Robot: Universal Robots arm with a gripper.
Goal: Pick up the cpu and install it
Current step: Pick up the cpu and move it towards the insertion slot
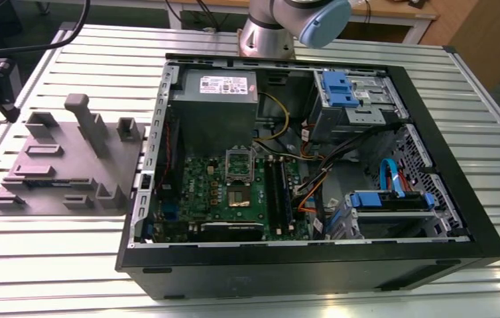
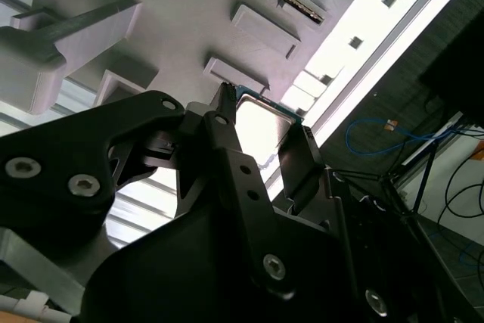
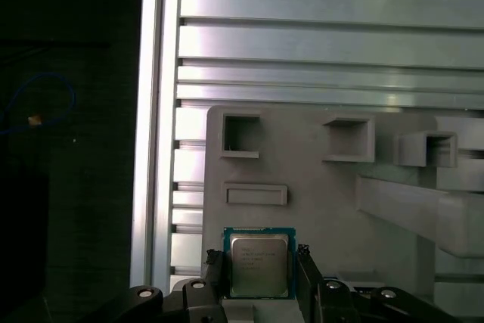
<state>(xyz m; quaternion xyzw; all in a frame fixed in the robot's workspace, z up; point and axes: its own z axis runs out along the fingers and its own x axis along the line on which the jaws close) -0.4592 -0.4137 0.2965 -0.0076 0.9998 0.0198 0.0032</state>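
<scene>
End effector (image 3: 259,256) pinching the cpu (image 3: 259,266), with one finger (image 3: 215,270) on each of two opposite edges. The metal top faces the first wrist view. Cpu is centred between the fingers; it is square, so no long axis to mind. It sits over the grey fixture block (image 1: 64,165) at the exterior view's left. It is lifted clear of the block. Computer case (image 1: 462,218) with green board (image 1: 205,199) lies toward the exterior view's right, well apart. Both rest on the slatted table (image 1: 56,265).
</scene>
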